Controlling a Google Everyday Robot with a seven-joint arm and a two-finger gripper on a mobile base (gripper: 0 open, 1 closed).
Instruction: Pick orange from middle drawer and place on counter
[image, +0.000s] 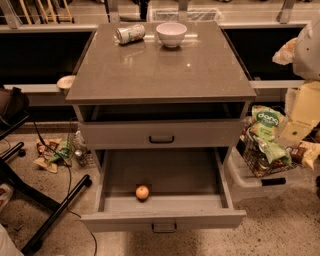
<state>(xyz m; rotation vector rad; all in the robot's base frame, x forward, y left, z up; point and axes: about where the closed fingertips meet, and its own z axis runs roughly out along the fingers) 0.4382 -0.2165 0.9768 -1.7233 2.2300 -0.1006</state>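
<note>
The middle drawer (160, 172) is pulled wide open at the bottom of the grey cabinet. The orange (142, 192), small and pale, lies inside it just behind the front wall, a little left of centre. The drawer above it (161, 134) is shut. The counter (160, 70) is the glossy grey-brown top slab. My gripper (301, 117) hangs at the right edge of the camera view, pale and yellowish, below my white arm (307, 47). It is far to the right of the orange, beside the cabinet, and touches nothing.
A white bowl (171, 34) and a can lying on its side (130, 34) sit at the back of the counter. A wire basket of snack bags (265, 145) stands right of the cabinet. Black chair legs (45, 205) and litter (52, 152) are on the floor at left.
</note>
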